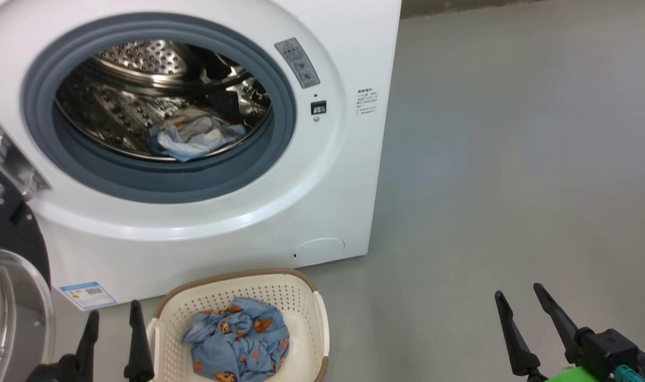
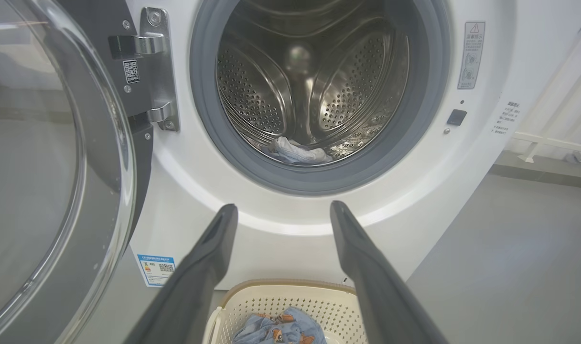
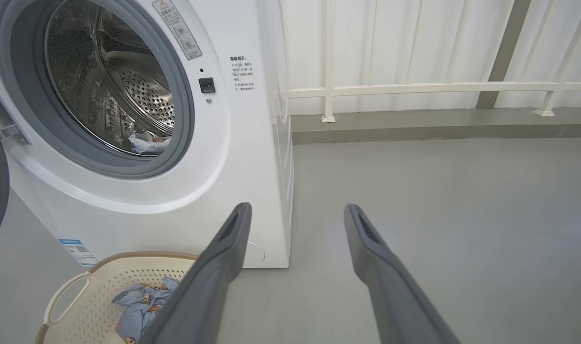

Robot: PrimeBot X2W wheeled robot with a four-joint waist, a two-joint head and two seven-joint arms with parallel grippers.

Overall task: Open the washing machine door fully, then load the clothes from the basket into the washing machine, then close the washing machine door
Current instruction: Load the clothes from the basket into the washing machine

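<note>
Resting: one cloth (image 1: 195, 139) in one drum (image 1: 137, 61), another bundle (image 1: 237, 339) in one basket (image 1: 237, 292).

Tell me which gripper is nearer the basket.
Left. The left gripper is open just left of the basket; the right gripper is open well off to its right, above the floor.

Washing machine door (image 1: 12, 239) open at left; clothes (image 1: 237, 342) in basket (image 1: 296, 297) — another piece (image 1: 195, 139) inside drum (image 1: 142, 63).
</note>
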